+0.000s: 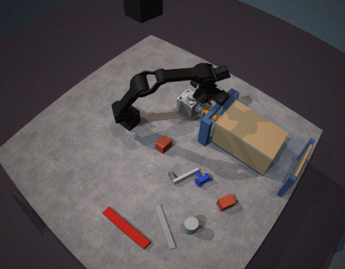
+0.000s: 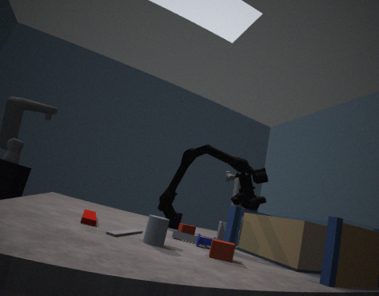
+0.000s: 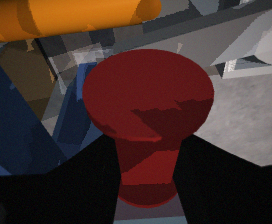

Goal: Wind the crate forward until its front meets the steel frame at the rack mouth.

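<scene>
My gripper (image 1: 209,101) (image 3: 143,132) is shut on the red knob (image 3: 148,90) of the winch handle, above the bench between winch and rack. A grey bar, apparently the handle's arm, runs behind the knob in the wrist view; its key end is not clearly visible. The grey winch (image 1: 187,105) stands left of the rack. An orange strap piece (image 1: 211,115) (image 3: 73,17) lies between winch and rack. The tan crate (image 1: 253,127) (image 2: 273,238) sits flat inside the clear-panelled cubby, its front close behind the blue mouth frame (image 1: 204,132) (image 2: 232,224). I cannot tell whether they touch.
A red block (image 1: 163,145) lies in front of the winch. A grey cranked bar (image 1: 186,176), a blue spool-shaped piece (image 1: 203,179), another red block (image 1: 226,202), a grey cylinder (image 1: 191,225), a flat grey bar (image 1: 164,227) and a long red bar (image 1: 126,227) lie farther forward.
</scene>
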You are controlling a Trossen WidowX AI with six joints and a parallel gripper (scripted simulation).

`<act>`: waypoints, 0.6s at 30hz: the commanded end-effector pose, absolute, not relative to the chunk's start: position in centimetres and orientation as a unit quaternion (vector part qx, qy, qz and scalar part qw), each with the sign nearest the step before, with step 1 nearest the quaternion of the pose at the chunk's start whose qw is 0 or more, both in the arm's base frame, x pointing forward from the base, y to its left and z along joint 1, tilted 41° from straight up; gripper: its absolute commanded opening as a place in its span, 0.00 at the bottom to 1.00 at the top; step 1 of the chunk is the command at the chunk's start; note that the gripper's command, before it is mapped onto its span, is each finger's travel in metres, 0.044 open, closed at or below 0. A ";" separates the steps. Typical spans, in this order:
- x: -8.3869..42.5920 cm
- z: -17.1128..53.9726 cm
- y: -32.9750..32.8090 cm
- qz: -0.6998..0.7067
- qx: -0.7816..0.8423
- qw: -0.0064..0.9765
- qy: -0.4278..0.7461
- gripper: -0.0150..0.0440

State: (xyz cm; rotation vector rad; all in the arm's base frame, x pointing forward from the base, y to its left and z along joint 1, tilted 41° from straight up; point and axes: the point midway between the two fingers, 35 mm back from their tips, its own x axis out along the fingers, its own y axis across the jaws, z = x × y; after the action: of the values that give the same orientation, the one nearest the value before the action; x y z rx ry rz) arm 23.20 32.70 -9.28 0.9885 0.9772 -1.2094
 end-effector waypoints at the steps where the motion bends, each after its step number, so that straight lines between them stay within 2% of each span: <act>1: 21.8 -10.9 34.2 -0.518 0.426 0.601 0.435 0.25; 18: 20.3 -12.0 35.4 -0.518 0.426 0.600 0.436 0.25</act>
State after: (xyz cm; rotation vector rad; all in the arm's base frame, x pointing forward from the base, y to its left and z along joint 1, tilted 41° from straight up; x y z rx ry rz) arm 21.90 34.59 -10.90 0.9988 0.9808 -1.1957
